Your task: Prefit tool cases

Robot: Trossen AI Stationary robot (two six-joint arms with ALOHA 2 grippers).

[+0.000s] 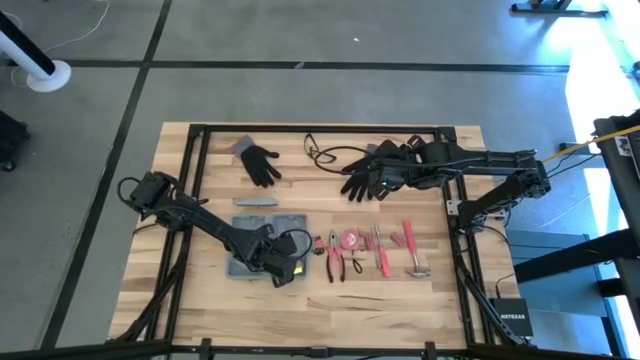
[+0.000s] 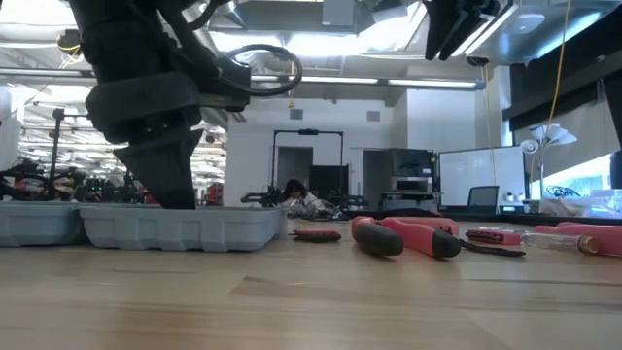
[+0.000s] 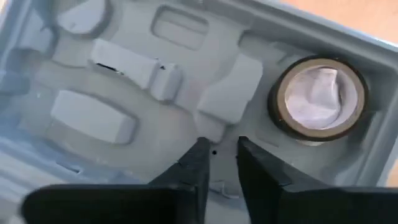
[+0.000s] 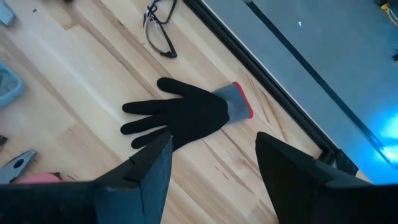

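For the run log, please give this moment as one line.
left gripper: over case, tape roll inside | right gripper: open above glove

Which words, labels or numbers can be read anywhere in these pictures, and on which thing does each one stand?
"NETGEAR": white letters on the small black box at the table's near right corner, high view.
Nothing else is readable: the open tool case, the roll of tape in it, the black glove and the red-handled tools show no legible text.

Grey concrete floor [image 1: 330, 95] crossed by dark lines surrounds the counter; behind, white walls [image 2: 253, 146], possibly monitors [image 2: 466, 165], bright ceiling lights [image 2: 321, 44].
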